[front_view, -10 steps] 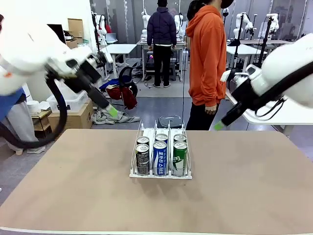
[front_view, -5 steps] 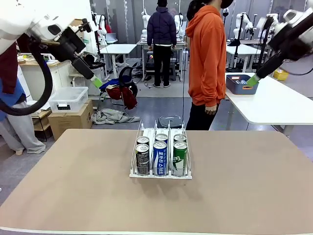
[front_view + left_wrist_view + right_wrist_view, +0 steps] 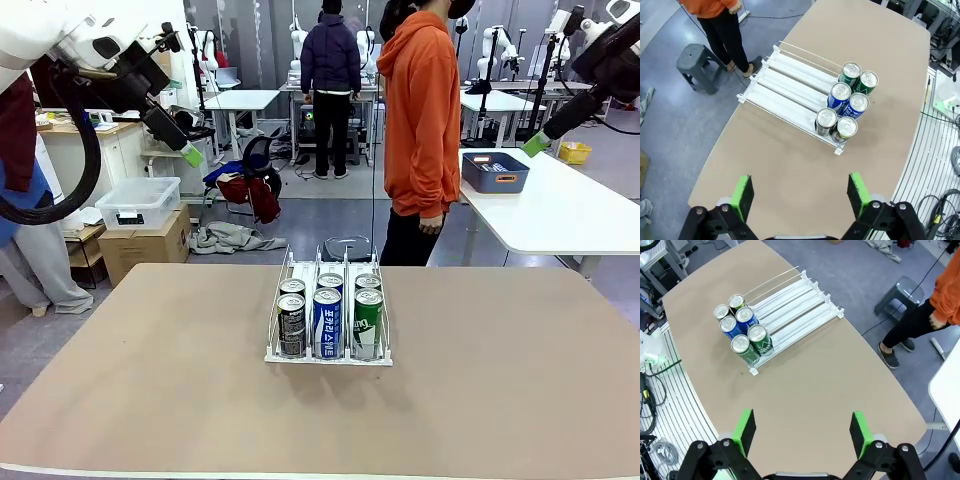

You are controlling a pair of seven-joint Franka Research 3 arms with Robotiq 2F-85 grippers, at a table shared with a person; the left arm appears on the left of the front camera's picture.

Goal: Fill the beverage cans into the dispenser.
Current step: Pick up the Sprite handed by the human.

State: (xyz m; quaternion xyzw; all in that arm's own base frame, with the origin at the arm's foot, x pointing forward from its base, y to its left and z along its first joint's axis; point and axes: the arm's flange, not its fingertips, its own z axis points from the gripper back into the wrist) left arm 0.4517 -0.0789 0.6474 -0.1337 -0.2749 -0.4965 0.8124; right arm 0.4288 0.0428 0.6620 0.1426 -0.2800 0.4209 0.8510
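Observation:
The dispenser (image 3: 329, 358) stands mid-table, a clear rack with white wire dividers. Several beverage cans fill its near end, two per lane: black (image 3: 291, 325), blue-and-white (image 3: 327, 322) and green (image 3: 367, 323) in front. My left gripper (image 3: 190, 153) hangs high at the upper left and my right gripper (image 3: 538, 144) high at the upper right, both far above the table. From above, the left gripper (image 3: 800, 192) is open to the left of the cans (image 3: 847, 107) and the bare lanes of the dispenser (image 3: 790, 85). The right gripper (image 3: 802, 432) is open too, to the right of the cans (image 3: 742, 332) and the dispenser (image 3: 795, 302).
A person in an orange hoodie (image 3: 425, 120) stands at the table's far edge. A grey stool (image 3: 699, 65) sits beside their feet. A white side table (image 3: 560, 215) with a blue bin (image 3: 494, 172) stands at the right. Boxes and a clear tub (image 3: 135, 205) lie at the far left.
Both arms have lifted up and outward, the left toward the upper left, the right toward the upper right. Cans and dispenser have stayed put.

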